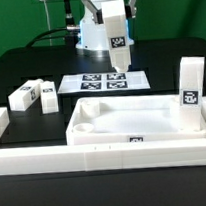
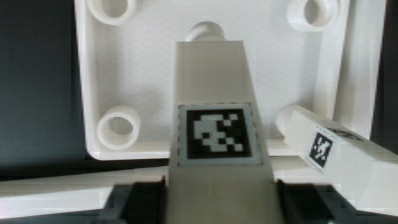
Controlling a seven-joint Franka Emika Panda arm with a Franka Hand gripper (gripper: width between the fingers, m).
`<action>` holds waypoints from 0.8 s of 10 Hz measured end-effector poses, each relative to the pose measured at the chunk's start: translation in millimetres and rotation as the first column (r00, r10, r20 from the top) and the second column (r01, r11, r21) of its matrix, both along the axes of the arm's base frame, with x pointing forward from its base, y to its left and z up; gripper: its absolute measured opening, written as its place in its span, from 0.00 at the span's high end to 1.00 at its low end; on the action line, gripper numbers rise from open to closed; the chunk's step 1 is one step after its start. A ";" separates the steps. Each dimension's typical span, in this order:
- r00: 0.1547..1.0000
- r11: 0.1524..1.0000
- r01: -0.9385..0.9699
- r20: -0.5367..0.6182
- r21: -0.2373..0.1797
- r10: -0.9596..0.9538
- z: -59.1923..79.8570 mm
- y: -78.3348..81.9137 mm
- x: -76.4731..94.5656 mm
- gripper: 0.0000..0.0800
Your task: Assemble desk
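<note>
Desk top (image 1: 133, 124): a white tray with a raised rim, lying flat on the black worktop (image 1: 28, 67) near the front of the scene, just behind the front border rail (image 1: 55, 155). The wrist view shows its inner face (image 2: 143, 60) with a round socket (image 2: 121, 127) at each visible corner.

Standing leg (image 1: 190, 84): upright at the tray's near corner on the exterior view's right, tag facing the camera. The wrist view shows it (image 2: 347, 148) just beside the held leg.

Held leg (image 1: 119, 55): upright and clamped at its upper end by the claw (image 1: 115, 28), which is clenched on it. Its tag faces the exterior camera. In the exterior view its lower end appears in front of the marker board (image 1: 109, 80), near the tray's far rim. In the wrist view the leg (image 2: 219, 110) points down at the tray's inner face. Contact with the tray has not been made.

Loose legs: two, (image 1: 25, 94) and (image 1: 47, 96), lying side by side on the worktop at the exterior view's left, well apart from the tray.

A second rail (image 1: 0, 121) lies at the exterior view's left edge.
</note>
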State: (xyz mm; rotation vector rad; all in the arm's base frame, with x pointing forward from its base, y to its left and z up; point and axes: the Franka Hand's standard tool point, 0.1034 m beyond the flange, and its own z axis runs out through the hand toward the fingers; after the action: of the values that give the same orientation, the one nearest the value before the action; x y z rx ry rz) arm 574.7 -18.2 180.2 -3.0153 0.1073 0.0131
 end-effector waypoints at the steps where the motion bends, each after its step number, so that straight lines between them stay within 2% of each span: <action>1: 0.998 1.000 0.012 0.065 -0.014 -0.011 0.4 -2.2 4.0 0.64; 4: 0.976 0.998 0.030 0.219 -0.057 -0.016 -4.8 -14.3 11.3 0.64; 5: 0.955 0.996 0.027 0.297 -0.079 -0.003 -6.4 -22.1 16.1 0.64; 6: 0.930 0.994 0.014 0.367 -0.110 0.027 -11.5 -35.4 11.5 0.64; 8: 0.922 0.992 0.027 0.387 -0.120 0.022 -13.2 -37.9 9.3 0.64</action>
State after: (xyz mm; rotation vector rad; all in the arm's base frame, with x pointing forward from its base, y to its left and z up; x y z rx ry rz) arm 584.0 -56.1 166.9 -3.0673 0.0746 -0.6111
